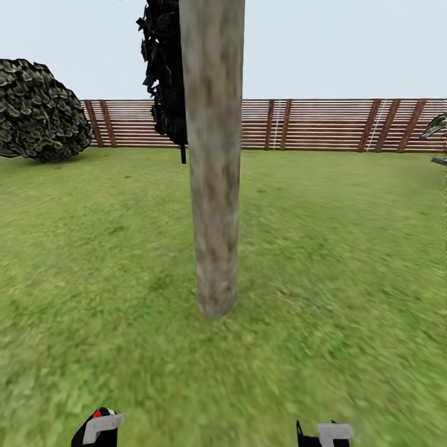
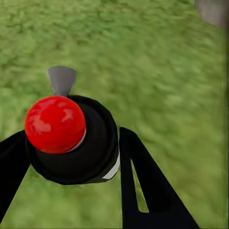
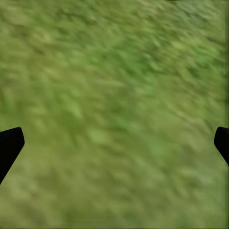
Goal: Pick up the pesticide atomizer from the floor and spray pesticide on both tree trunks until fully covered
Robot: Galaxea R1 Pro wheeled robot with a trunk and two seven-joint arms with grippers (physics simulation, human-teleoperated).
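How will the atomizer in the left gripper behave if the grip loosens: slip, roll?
The atomizer looks rigid, round and glossy between the left gripper's black fingers, so it would probably slip. Its red top is ball-shaped; on the grass it would likely roll briefly.

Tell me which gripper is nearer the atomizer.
Left. The left gripper has its fingers shut around the atomizer; the right gripper hangs open over grass, apart from it.

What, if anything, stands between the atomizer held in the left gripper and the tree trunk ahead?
Nothing visible does. The left gripper is shut on the pesticide atomizer, low at the head view's left. Between it and the tree trunk lies only open grass. The right gripper hangs open and empty.
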